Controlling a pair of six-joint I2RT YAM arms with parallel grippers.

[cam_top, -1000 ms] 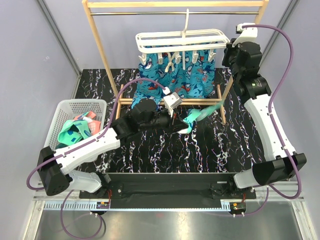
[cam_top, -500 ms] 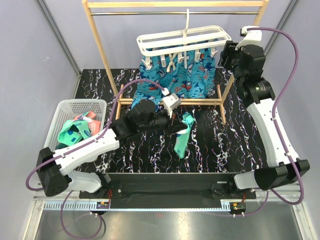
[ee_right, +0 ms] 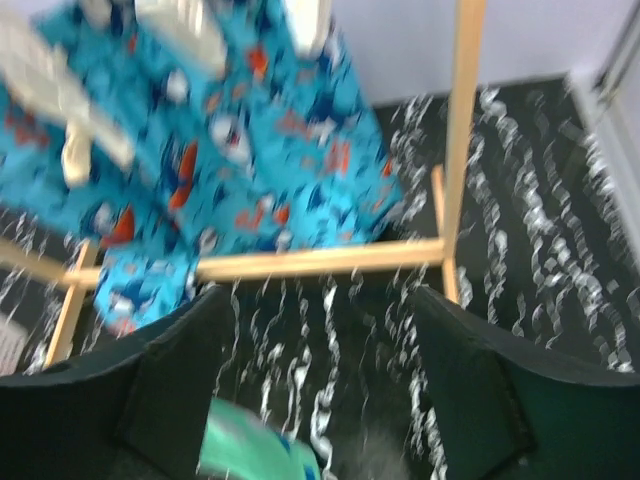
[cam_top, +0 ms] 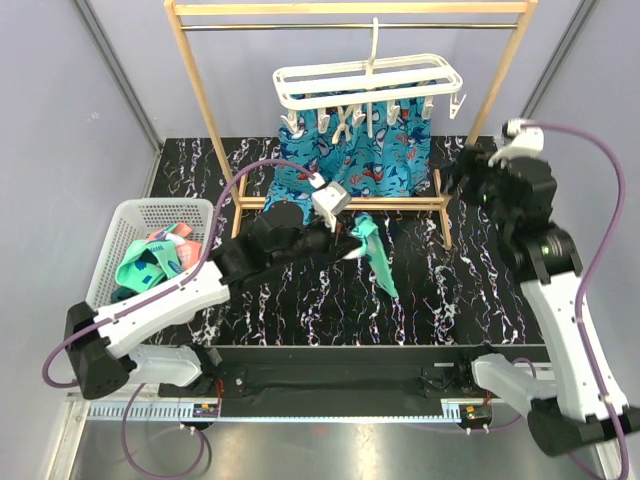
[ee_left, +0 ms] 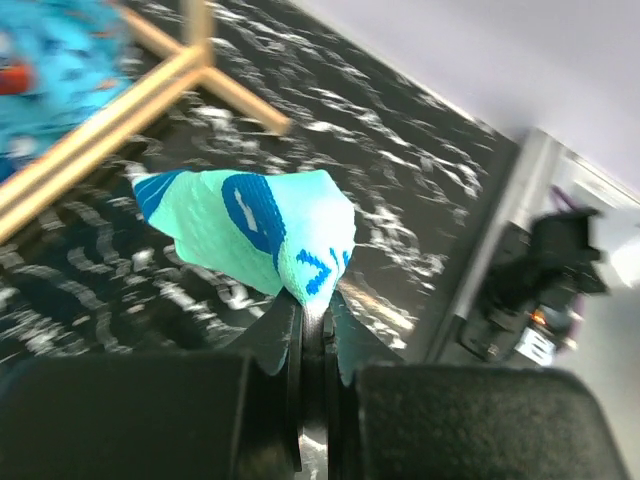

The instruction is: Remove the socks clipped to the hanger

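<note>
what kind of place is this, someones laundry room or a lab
Probably a robot lab cell, not a home: left arm and right arm bolted to a black marbled table, grey wall panels, and staged props like the wooden rail stand and mesh basket.

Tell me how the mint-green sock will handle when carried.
Likely floppy: the mint-green sock droops limp from the left end effector. Probably light, since a pinch on one edge holds it. Its loose end may swing or drag.
</note>
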